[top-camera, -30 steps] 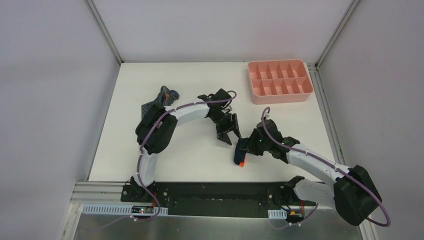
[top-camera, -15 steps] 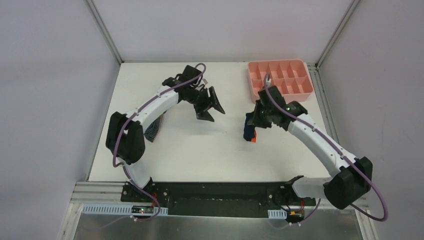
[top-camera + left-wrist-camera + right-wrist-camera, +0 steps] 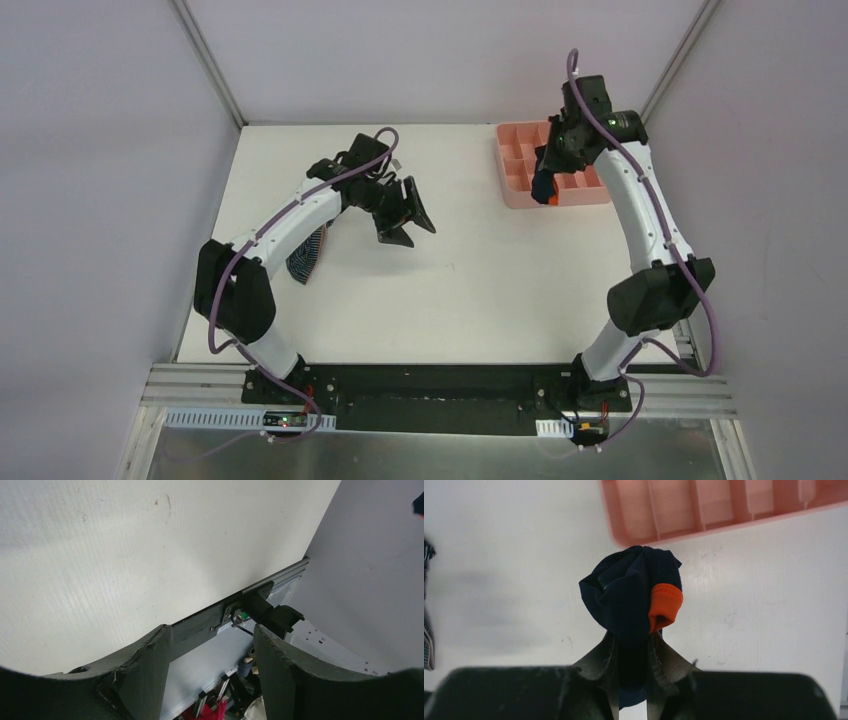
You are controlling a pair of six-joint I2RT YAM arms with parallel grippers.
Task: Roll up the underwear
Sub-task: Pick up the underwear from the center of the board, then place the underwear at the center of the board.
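The right gripper (image 3: pixel 633 647) is clamped on the rolled navy brief (image 3: pixel 629 592), held above the near-left corner of the pink tray (image 3: pixel 600 196). The striped brief (image 3: pixel 308 252) lies loose on the table (image 3: pixel 500 290), partly under the left arm. The left gripper (image 3: pixel 405 213) hangs empty, jaws apart. By appearance, one brief is rolled and one remains. The tray wall is the edge to clear, and the mid-table offers open room.

Two pairs of underwear: one navy pair (image 3: pixel 543 187) with orange trim at two o'clock over the table (image 3: pixel 500 290), and one striped pair (image 3: pixel 307 255) at nine o'clock. One pink compartment tray (image 3: pixel 575 198), also at two o'clock. Two grippers: left gripper (image 3: pixel 412 232) and right gripper (image 3: pixel 545 178).
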